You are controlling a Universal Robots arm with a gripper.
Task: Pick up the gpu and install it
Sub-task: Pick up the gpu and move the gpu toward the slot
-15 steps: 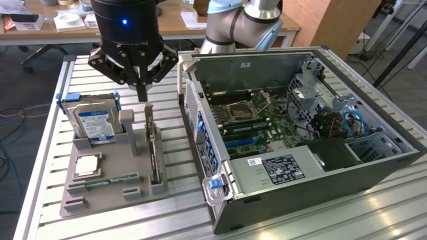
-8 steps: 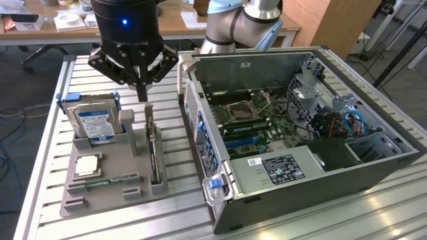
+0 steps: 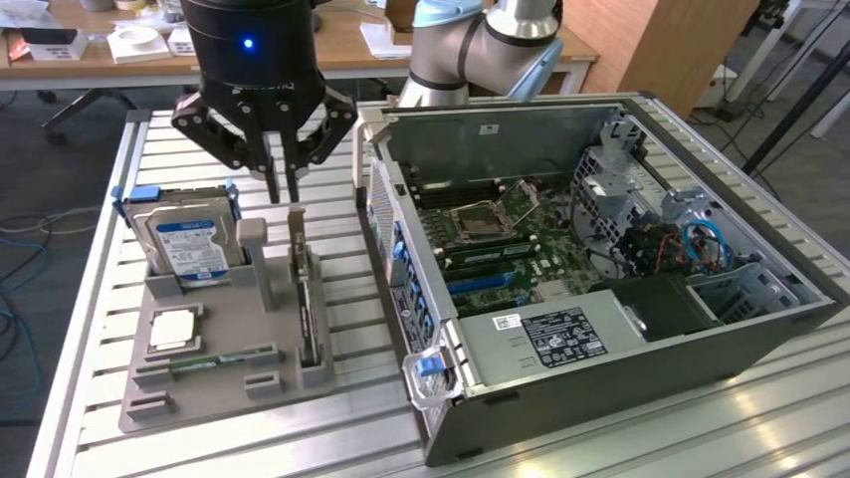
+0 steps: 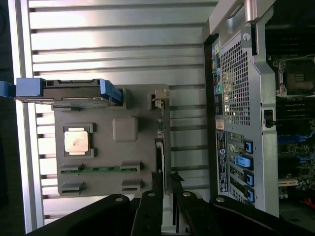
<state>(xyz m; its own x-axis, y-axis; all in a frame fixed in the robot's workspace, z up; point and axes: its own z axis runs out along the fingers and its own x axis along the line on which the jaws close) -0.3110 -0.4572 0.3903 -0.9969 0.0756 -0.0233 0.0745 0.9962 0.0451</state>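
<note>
One open computer case (image 3: pixel 638 398) sits beside the grey parts tray (image 3: pixel 233 319) on the table (image 3: pixel 743 428). Along the tray's case-side edge the gpu (image 3: pixel 307 309) stands on edge, lengthwise. Slightly parted, empty fingers (image 3: pixel 277 174) hang above it, in line with its long axis.

A wooden desk (image 3: pixel 342 48) carrying white boxes (image 3: pixel 139 45) stands behind the slatted metal table (image 3: pixel 743 418). A wooden panel (image 3: pixel 664 40) rises alongside, and cables (image 3: pixel 27 231) trail across the grey floor (image 3: pixel 54 149).
</note>
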